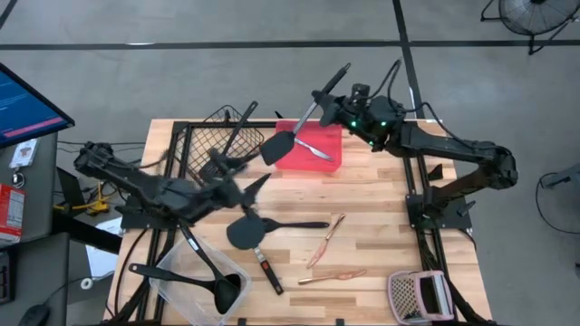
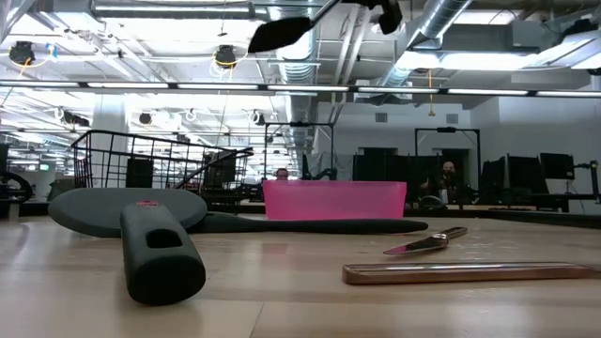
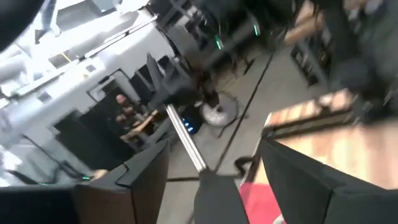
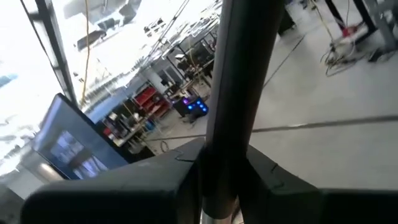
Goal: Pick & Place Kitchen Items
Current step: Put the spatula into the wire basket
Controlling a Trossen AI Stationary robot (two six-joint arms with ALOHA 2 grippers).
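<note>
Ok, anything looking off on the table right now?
Yes: the right pincer holds a black spatula by its black handle, blade dangling over the red tray edge. The left pincer is motion-blurred. Copper sticks lie scattered.

No text can be read anywhere; the blue screen (image 1: 25, 104) perhaps bears lettering, too small.

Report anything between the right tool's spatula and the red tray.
Nothing visible: the right tool holds the spatula in open air above the tray's left edge. A silver piece lies in the tray.
</note>
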